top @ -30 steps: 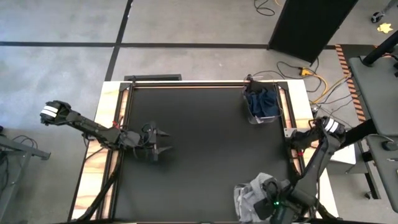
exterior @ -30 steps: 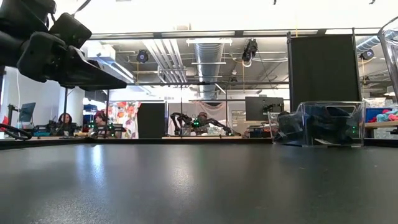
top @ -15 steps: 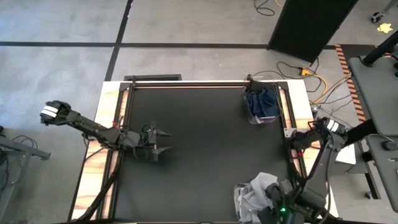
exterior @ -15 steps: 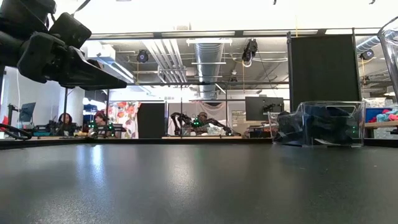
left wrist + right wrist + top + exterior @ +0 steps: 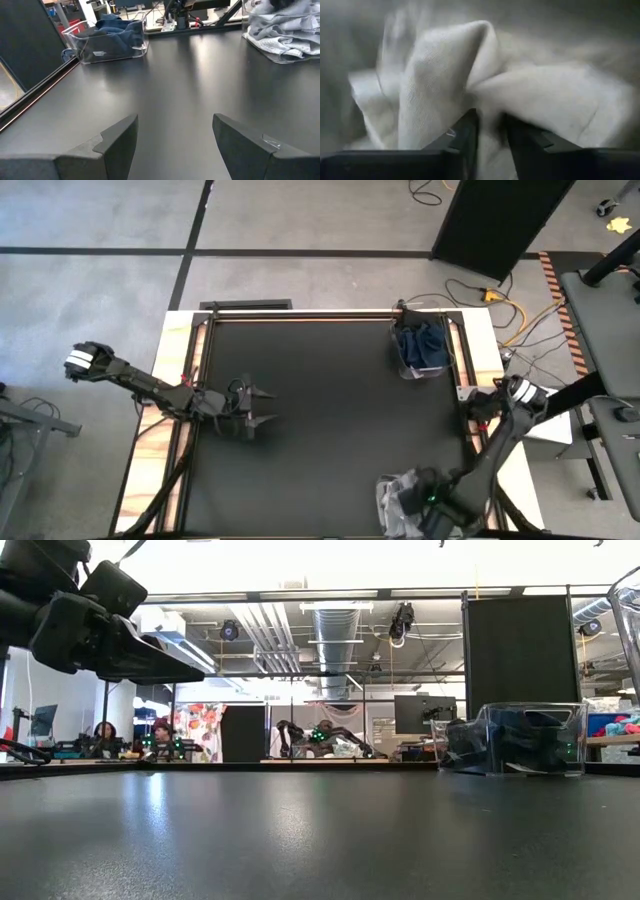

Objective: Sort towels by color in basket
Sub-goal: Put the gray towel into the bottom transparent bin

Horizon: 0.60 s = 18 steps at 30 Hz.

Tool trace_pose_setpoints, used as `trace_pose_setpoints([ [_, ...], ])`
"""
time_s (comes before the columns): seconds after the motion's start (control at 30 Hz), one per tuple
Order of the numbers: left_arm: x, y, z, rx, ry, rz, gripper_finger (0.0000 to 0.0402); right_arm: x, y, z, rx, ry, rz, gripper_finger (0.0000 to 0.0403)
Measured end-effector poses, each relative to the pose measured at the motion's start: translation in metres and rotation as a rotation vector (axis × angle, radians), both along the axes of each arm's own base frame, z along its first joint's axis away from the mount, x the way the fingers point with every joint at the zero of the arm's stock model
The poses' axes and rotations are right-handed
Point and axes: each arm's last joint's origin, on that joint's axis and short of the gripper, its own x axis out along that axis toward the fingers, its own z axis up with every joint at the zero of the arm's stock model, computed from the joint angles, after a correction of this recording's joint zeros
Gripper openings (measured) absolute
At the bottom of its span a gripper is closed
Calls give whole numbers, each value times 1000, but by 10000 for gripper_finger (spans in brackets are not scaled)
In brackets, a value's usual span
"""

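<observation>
Light grey towels (image 5: pixel 393 494) lie heaped in a clear basket at the table's near right corner; they also show in the left wrist view (image 5: pixel 282 27). Dark navy towels (image 5: pixel 422 346) fill a second clear basket (image 5: pixel 515 740) at the far right. My right gripper (image 5: pixel 427 500) sits low over the grey heap, shut on a grey towel (image 5: pixel 470 75). My left gripper (image 5: pixel 262 407) hovers open over the table's left half (image 5: pixel 175 135), away from every towel. My right gripper pinches a raised fold of a light grey towel (image 5: pixel 487 107) between its two fingers (image 5: pixel 462 137), which stand close together with cloth bunched between them. The rest of that towel spreads out beyond the fingertips onto the heap. One layer or several, I cannot tell.
The black table top (image 5: pixel 320 410) lies bare between the two arms. The navy basket (image 5: pixel 110 37) stands by the far right edge, and a clear wall (image 5: pixel 630 630) shows at the low view's right edge. Wooden side rails (image 5: pixel 170 380) flank the mat.
My right gripper has moved toward the table's middle and down into the near right basket. The grey towel it carries, bulging above the heap before, now lies lower and more gathered in that corner.
</observation>
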Motion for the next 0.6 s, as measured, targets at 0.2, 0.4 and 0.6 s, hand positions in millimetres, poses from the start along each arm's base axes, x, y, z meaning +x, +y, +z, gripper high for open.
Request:
trace_pose_setpoints([
  [0.2, 0, 0, 0, -1, -3, 0, 242, 2, 3, -42, 186, -38, 10, 67],
  [0.4, 0, 1, 1, -3, -11, 3, 242, -9, -12, -57, 99, 11, -37, 79],
  [0.6, 0, 1, 3, -19, -22, 8, 242, -12, -15, -41, 49, 47, -20, 139],
])
